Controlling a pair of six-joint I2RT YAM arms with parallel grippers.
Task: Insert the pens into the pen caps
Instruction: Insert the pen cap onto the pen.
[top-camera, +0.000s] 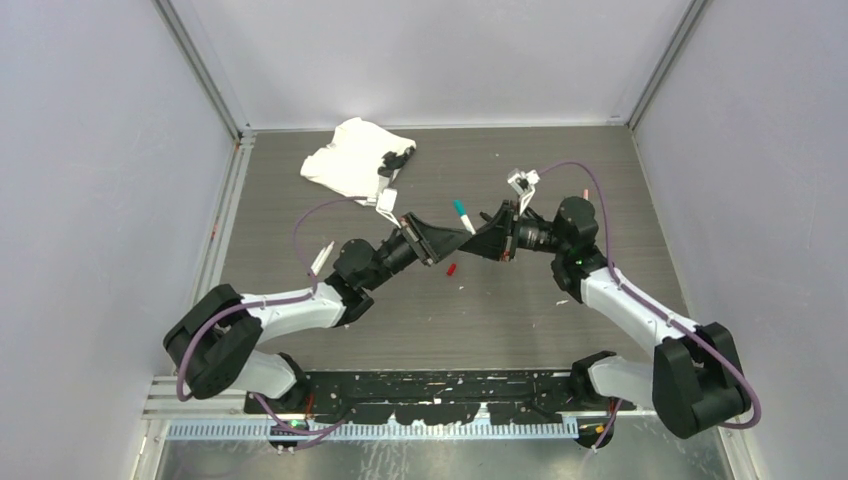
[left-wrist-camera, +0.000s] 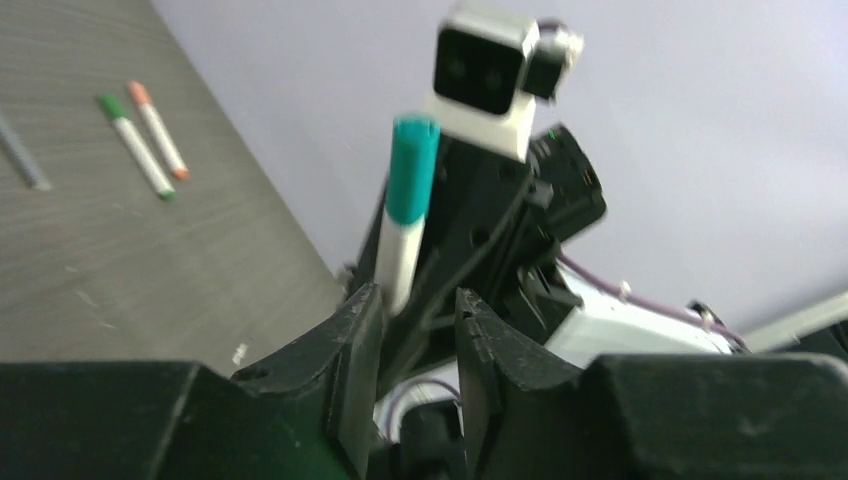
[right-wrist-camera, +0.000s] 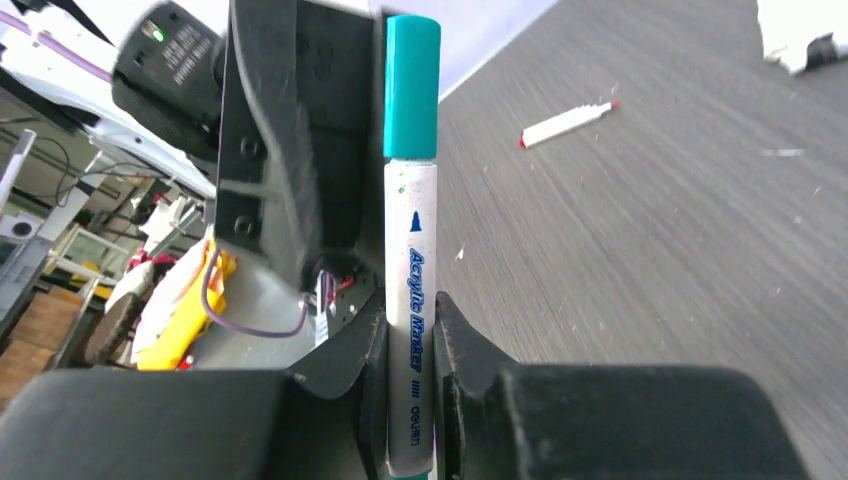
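Grey wood-grain surface (top-camera: 560, 310) lies below both arms, which meet in mid-air. Right arm's fingers (right-wrist-camera: 468, 350) are clamped on a white-barrelled marker pen (right-wrist-camera: 410, 260), probably to brace it. Left arm's fingers (left-wrist-camera: 350, 350) stand apart, empty, beside its teal plastic cap (right-wrist-camera: 411, 85), which looks seated.

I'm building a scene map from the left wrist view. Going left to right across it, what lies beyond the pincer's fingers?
grey pen → green-capped pen → orange-capped pen → teal-capped pen → the other arm's white camera
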